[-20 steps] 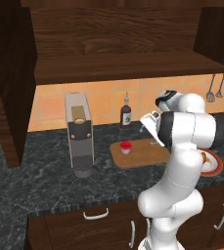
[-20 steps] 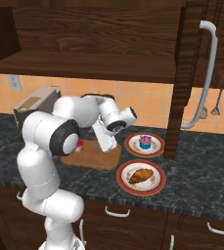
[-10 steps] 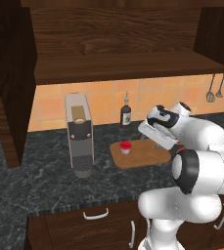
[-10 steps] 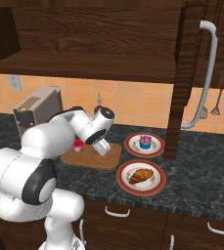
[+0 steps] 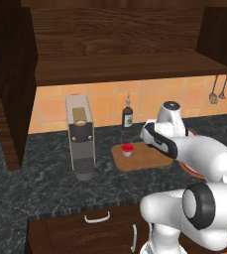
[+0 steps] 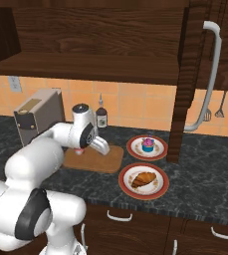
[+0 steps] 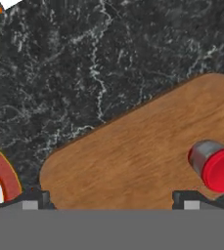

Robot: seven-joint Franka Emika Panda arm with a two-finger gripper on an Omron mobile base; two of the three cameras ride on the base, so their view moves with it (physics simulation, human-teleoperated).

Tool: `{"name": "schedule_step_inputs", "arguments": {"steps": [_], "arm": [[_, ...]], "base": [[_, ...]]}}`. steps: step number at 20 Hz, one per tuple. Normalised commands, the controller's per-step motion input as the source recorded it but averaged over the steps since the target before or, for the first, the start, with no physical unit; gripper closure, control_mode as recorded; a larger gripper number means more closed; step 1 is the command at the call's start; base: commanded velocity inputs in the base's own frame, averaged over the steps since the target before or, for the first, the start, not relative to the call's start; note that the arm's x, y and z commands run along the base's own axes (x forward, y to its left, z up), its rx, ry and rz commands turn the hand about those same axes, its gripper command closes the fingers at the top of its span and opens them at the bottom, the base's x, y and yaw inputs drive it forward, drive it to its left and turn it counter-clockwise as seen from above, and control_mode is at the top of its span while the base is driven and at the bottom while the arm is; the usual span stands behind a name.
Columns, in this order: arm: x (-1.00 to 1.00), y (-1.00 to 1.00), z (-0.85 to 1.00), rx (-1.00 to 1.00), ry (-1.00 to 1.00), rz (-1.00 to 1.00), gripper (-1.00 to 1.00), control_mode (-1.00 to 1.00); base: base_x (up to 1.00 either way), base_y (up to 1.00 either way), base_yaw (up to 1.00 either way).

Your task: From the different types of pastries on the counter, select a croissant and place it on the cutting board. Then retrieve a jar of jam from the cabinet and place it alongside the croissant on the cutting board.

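The jar of jam (image 5: pixel 127 149) stands on the cutting board (image 5: pixel 147 158), near its left end, and the croissant (image 6: pixel 144 179) lies on the nearer plate (image 6: pixel 156 190). You see the gripper (image 7: pixel 112 197) above the board with fingers wide apart, holding nothing.

Looking down the hand I see the cutting board (image 7: pixel 133 156) lying on the dark marbled counter (image 7: pixel 84 63). The jar of jam (image 7: pixel 216 166) stands on the board near its right end. A red-rimmed plate (image 7: pixel 1 178) edge shows at lower left, just beside the board
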Motion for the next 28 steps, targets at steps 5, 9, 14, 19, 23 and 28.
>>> {"name": "schedule_step_inputs", "arguments": {"steps": [5, 9, 14, 19, 23, 28], "arm": [[-0.12, -0.53, 0.58, -0.24, 0.25, -0.04, -1.0, -1.0], [-0.3, -0.42, -0.35, -0.09, -0.06, 0.0, -1.0, -1.0], [-0.69, -0.79, 0.03, -0.01, -0.21, 0.0, -1.0, -1.0], [-0.29, -0.43, 0.01, 0.0, -0.06, 0.0, -1.0, -1.0], [0.09, -0.24, 0.13, 0.0, 0.12, 0.0, -1.0, -1.0], [0.03, -0.32, 0.26, 0.0, 0.14, 0.0, -1.0, -1.0]], "base": [[0.0, 0.0, 0.0], [0.0, 0.0, 0.0], [0.0, 0.0, 0.0], [0.0, 0.0, 0.0], [0.0, 0.0, 0.0], [0.0, 0.0, 0.0]]}}
